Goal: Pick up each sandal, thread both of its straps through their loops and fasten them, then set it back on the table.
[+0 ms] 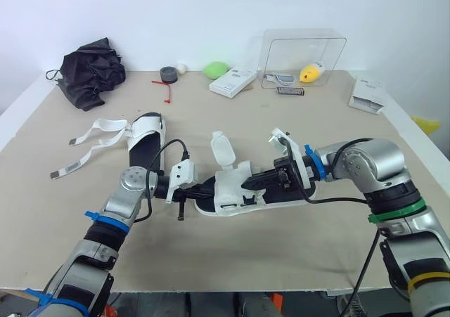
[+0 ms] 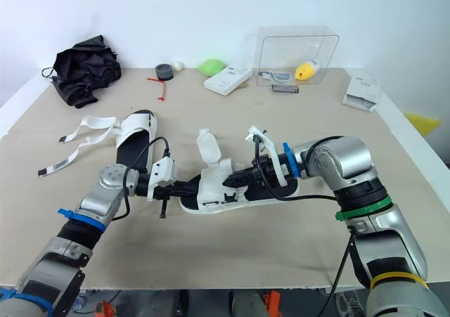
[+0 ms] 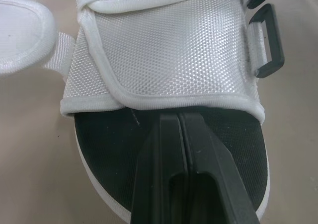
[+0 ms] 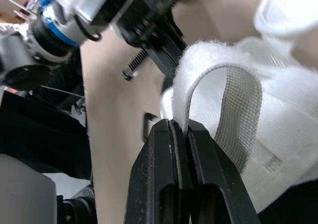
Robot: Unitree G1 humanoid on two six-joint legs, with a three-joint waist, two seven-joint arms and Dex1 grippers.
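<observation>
A white sandal point(image 1: 242, 190) lay mid-counter point(image 1: 295, 254), nearer the front edge. The left gripper point(image 3: 178, 115), jaws together, rested on its black footbed point(image 3: 109, 149). The right gripper point(image 4: 180, 124) had its jaws clamped on a strap point(image 4: 233, 100). The shoe looked light and the webbing floppy, so it was probably best held near the strap's tip.

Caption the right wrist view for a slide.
Right gripper shut on the white strap of the sandal, bending it into a loop.

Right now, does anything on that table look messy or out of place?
Yes. The far sandal lies with its two straps splayed loose across the table, unthreaded. On the near sandal one flap sticks straight up, while the right gripper pinches another strap. A black cloth sits crumpled in the corner.
</observation>
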